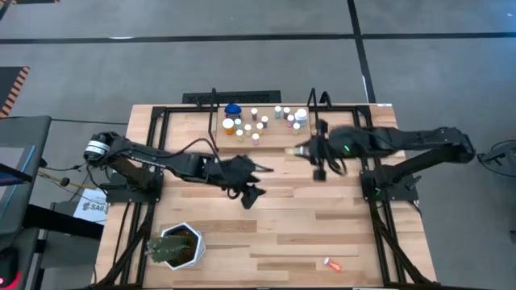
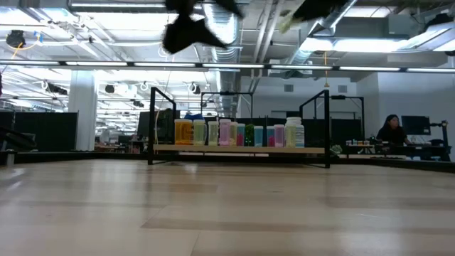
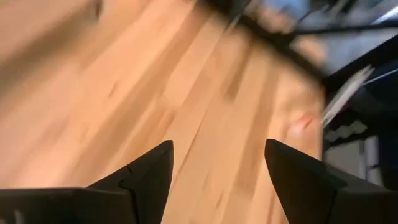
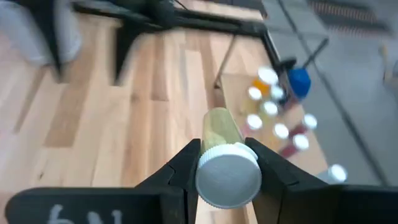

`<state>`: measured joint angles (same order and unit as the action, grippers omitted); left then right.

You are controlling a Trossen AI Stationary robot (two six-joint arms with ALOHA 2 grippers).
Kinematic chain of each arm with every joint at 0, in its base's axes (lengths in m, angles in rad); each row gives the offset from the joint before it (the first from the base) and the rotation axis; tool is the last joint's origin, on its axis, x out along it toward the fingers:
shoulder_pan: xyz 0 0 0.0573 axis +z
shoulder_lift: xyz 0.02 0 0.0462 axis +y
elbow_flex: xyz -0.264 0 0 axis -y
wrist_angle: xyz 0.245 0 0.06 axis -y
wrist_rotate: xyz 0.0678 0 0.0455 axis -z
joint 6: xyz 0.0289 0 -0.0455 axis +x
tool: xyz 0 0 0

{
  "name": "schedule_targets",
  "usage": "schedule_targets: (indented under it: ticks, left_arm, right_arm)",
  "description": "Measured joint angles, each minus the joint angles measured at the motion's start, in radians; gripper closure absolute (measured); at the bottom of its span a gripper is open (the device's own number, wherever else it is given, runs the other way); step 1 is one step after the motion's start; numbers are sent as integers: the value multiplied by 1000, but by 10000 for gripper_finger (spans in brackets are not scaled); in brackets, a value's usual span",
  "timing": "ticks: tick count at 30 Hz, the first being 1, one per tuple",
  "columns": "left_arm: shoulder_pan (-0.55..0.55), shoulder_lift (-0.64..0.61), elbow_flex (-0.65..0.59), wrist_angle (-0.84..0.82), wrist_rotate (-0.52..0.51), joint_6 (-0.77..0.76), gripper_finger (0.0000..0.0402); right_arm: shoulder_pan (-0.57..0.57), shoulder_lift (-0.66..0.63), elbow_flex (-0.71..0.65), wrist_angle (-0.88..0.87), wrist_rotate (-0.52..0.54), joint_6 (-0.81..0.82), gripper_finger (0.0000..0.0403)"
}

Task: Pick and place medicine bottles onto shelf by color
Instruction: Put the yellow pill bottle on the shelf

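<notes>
My right gripper (image 1: 305,151) hangs over the near edge of the shelf (image 1: 270,143), shut on a yellow bottle with a white cap (image 4: 221,127). Several small bottles (image 1: 258,121) stand upright on the shelf's light-wood plank (image 2: 238,148) at the table's far edge. My left gripper (image 1: 258,184) hovers open above the middle of the table, with nothing between its fingers (image 3: 149,168). A small orange bottle (image 1: 332,263) lies on its side near the table's front right. My right gripper pinches the yellow bottle between its two fingers, just past the white cap (image 4: 228,174). The bottle lies along the fingers, cap toward the wrist, body (image 1: 296,150) jutting out toward the table's left. The fingers come from the right, slanting down. The bottle is lifted clear.
A green spiky plant in a white pot (image 1: 176,246) stands near the front left corner. Black metal frames (image 1: 157,121) run along both table sides and hold the arm bases. Bare wood lies between the shelf and the table's front edge.
</notes>
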<state>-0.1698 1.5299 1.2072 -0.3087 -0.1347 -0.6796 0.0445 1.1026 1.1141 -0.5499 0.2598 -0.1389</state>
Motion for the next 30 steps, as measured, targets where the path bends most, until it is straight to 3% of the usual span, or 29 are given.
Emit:
schedule_targets:
  ticks: [6,13,20,30]
  left_arm:
    - [-62,15,-1,-262,-29,-205,162]
    - [-138,22,-1,-339,-31,-325,161]
    - [-194,27,0,-345,-31,-374,161]
    - [-227,27,0,-357,-36,-442,161]
  right_arm:
    - [-267,172,31,-18,-221,76,279]
    - [-449,455,247,-210,-262,86,279]
    - [-520,661,391,-303,-289,89,278]
    - [-517,861,559,-407,-289,87,275]
